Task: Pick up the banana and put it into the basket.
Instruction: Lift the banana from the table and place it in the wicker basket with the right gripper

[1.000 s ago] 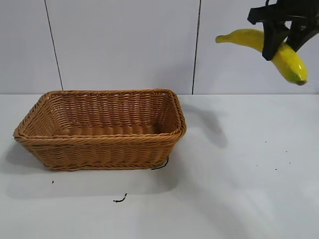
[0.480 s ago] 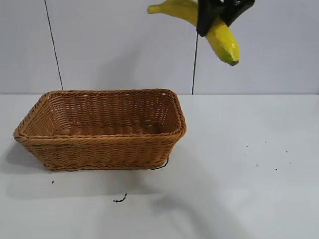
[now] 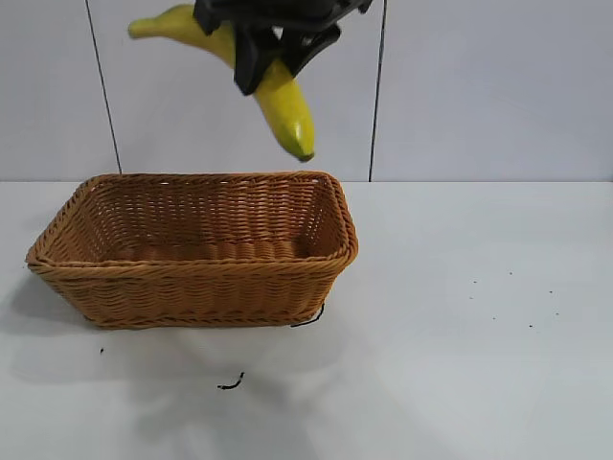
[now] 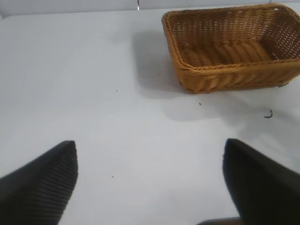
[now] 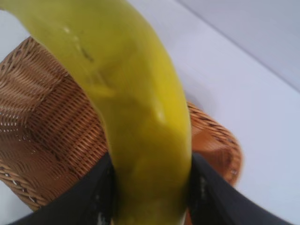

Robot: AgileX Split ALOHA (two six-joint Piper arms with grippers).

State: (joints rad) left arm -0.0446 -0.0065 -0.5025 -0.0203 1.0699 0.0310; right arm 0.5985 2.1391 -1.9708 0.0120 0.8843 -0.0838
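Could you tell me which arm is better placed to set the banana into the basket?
The right arm: its gripper is clamped on the banana above the basket. The left gripper is open over bare table, away from the basket.

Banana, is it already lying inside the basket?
No, the banana hangs in the air above the basket, clamped in the right gripper.

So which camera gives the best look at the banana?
The exterior view: the whole banana shows there, held by the right gripper above the basket. The right wrist view shows only a close stretch of it between the fingers. The left wrist view misses it.
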